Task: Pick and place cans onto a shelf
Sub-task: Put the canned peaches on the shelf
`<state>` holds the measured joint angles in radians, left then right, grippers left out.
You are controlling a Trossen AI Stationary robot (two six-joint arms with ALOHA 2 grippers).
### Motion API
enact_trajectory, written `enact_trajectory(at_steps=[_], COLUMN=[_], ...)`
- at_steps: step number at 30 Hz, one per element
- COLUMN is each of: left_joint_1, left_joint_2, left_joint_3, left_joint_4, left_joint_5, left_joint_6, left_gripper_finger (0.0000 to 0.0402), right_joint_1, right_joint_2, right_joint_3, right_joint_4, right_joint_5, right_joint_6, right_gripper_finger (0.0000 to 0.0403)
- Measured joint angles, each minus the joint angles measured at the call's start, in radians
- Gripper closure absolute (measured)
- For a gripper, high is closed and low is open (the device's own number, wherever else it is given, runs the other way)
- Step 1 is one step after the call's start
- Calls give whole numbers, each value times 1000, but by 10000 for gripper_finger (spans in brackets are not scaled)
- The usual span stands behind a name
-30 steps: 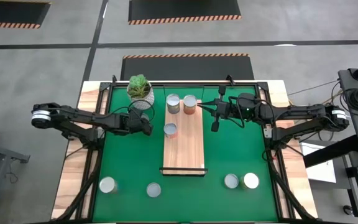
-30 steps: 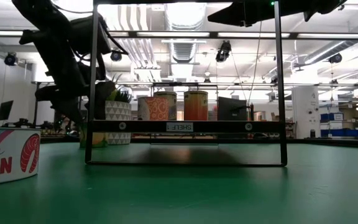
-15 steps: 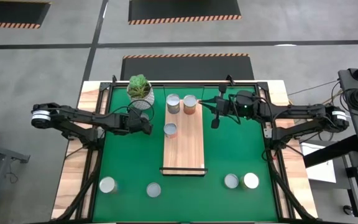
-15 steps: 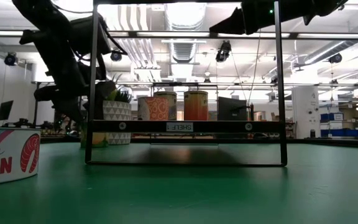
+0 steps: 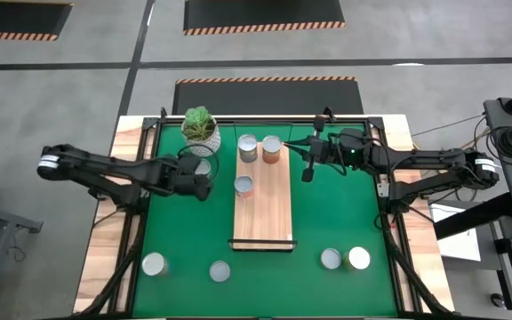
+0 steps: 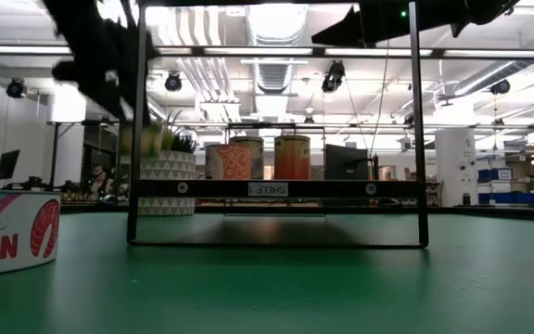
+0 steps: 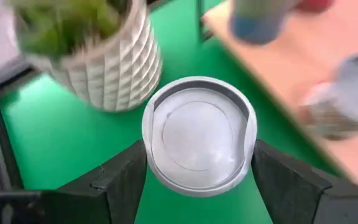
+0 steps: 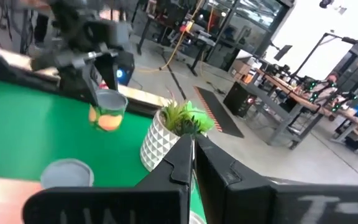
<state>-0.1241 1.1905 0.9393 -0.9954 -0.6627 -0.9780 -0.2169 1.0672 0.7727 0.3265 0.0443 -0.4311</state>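
The left gripper (image 7: pixel 197 180) is closed about a can (image 7: pixel 197 143), its two dark fingers pressed to opposite sides of the round body just below the rim. In the right wrist view that can is seen hanging clear of the green mat (image 5: pixel 185 231) with its silver top up and an orange-and-yellow label on its side, so a lift is judged to be under way. The grip is taken across the body, which leaves the base free to be set down flat. The lid is dull grey metal, pressed in concentric rings with a raised outer lip.

Just beside the held can stands a white pot (image 7: pixel 114 68) with a faceted, ribbed wall and a green plant in it; it is near enough that a brush against it is judged possible.

The shelf (image 5: pixel 265 218), a long light-brown board with visible grain, lies along the middle of the mat, just beside the carried can. Three cans (image 5: pixel 259 149) are already set on it: two side by side at the far end, one a little nearer. Four more cans (image 5: pixel 219 271) rest on the mat toward the near edge, silver tops upward.

The right gripper (image 5: pixel 308 167) is held shut and empty above the mat, beside the shelf's far end.
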Motion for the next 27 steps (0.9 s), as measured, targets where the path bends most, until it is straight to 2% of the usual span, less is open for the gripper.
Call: enact_trajectory(at_steps=[7,11,15,20,23,27], left_joint_1=[-198,-271,-291,-292,-289,-271], left_joint_2=[20,47,87,142,166,172], left_joint_3=[258,360,423,458,473,473], left_joint_4=[-126,-134,-86,69,68,68], left_joint_5=[-46,-46,-7,179,205,207], left_joint_6=[2,70,215,533,636,697], left_gripper_finger=[152,152,152,152,152,152], right_joint_1=[1,1,1,2,3,3], right_joint_2=[0,-16,-80,-182,-233,-283], right_joint_3=[0,0,0,-11,-39,-75], right_joint_4=[-8,-73,-168,-238,-236,-239], right_joint_5=[-1,-2,-9,-160,-244,-254], right_joint_6=[78,93,135,210,232,231], right_gripper_finger=[394,394,394,394,394,394])
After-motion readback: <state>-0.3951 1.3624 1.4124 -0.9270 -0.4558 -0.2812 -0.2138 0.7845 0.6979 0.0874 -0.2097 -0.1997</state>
